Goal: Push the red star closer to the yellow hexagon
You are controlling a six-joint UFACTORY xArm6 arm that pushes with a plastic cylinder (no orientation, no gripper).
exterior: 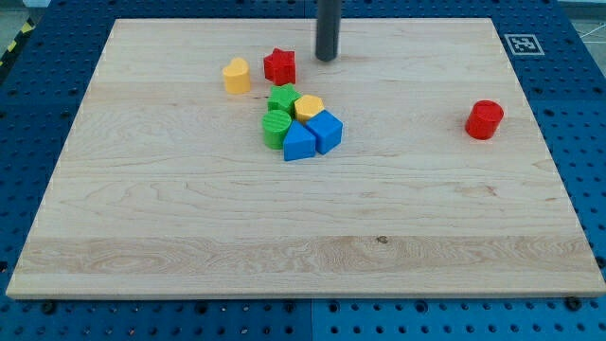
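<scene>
The red star (279, 66) lies near the view's top, left of centre. My tip (327, 58) rests on the board just right of the red star, with a small gap between them. The yellow hexagon (309, 107) lies below and a little right of the star, inside a tight cluster of blocks. The green star (282, 98) sits between the red star and the hexagon's left side, touching the hexagon.
A second yellow block (237, 76), roundish, lies left of the red star. A green cylinder (276, 129) and two blue blocks (325, 130) (299, 143) complete the cluster. A red cylinder (484, 119) stands alone at the view's right. An AprilTag (521, 44) is beside the board's top right corner.
</scene>
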